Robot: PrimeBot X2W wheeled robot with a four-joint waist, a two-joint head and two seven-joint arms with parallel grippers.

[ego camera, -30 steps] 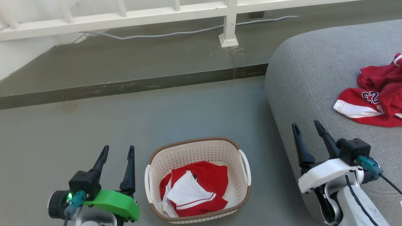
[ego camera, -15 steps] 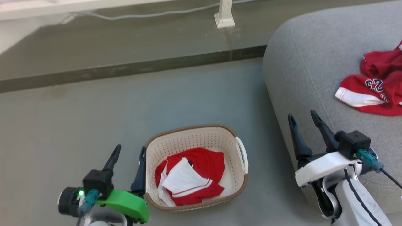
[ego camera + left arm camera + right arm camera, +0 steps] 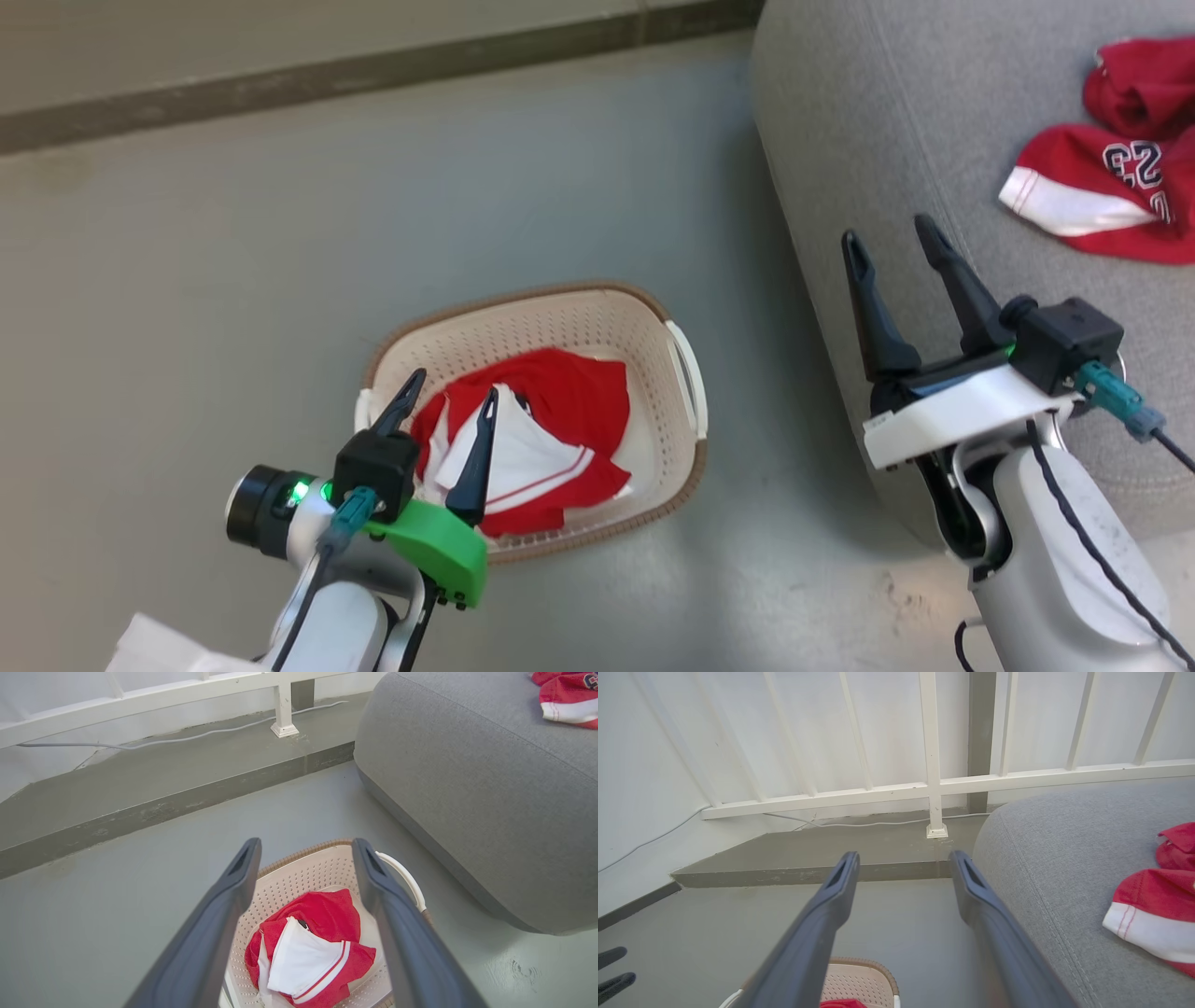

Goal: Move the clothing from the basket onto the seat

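Observation:
The cream basket [image 3: 523, 301] stands on the grey floor with a red and white piece of clothing [image 3: 574, 401] crumpled inside. My left gripper [image 3: 453, 385] hovers open over the basket's near left side, fingers pointing at the garment; the left wrist view looks between the open fingers of the gripper [image 3: 306, 842] down onto the clothing [image 3: 327, 914] and the basket [image 3: 299, 877]. My right gripper [image 3: 887, 231] stands open and empty beside the edge of the grey seat [image 3: 887, 112]. A second red garment [image 3: 1092, 177] with dark lettering lies on the seat.
A raised concrete step [image 3: 163, 807] runs behind the floor, with a white railing [image 3: 924, 788] and a pale cable [image 3: 187, 739] on it. The seat [image 3: 467, 788] bulges out just right of the basket. Bare floor lies to the basket's left.
The head camera has tipped downward. My left gripper has moved right and forward, from beside the basket to over its near left side. The right gripper has kept its place by the seat.

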